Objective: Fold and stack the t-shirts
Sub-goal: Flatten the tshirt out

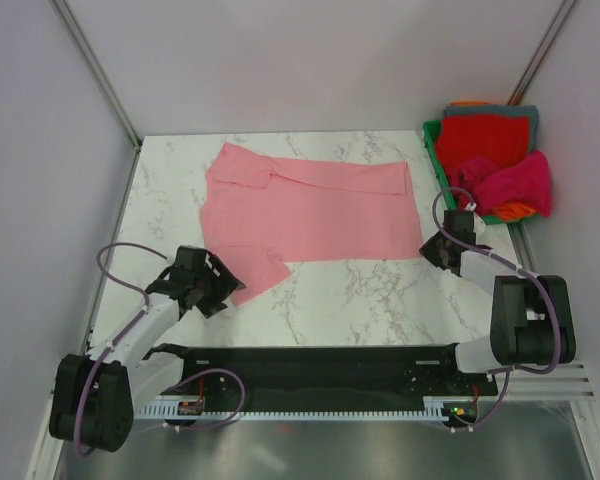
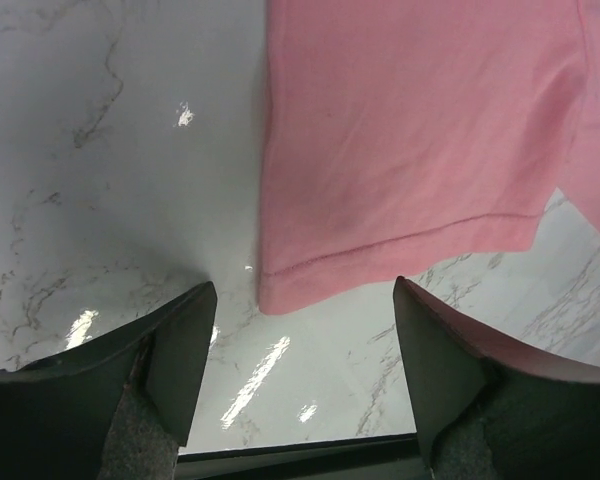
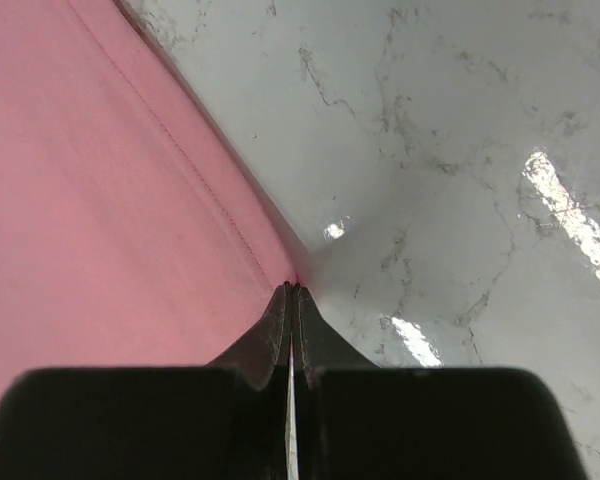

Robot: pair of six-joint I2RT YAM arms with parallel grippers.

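Right tool (image 3: 292, 288) clamps the pink t-shirt (image 3: 100, 200); left tool (image 2: 302, 290) gapes before its sleeve.

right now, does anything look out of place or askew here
The magenta t-shirt is crumpled and spills over the near rim of the green bin. The pink t-shirt lies askew, its top edge unevenly folded over.

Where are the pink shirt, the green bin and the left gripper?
pink shirt (image 1: 320, 205), top view, its middle.
green bin (image 1: 432, 135), top view, its left rim.
left gripper (image 2: 302, 288), left wrist view, between its fingertips.
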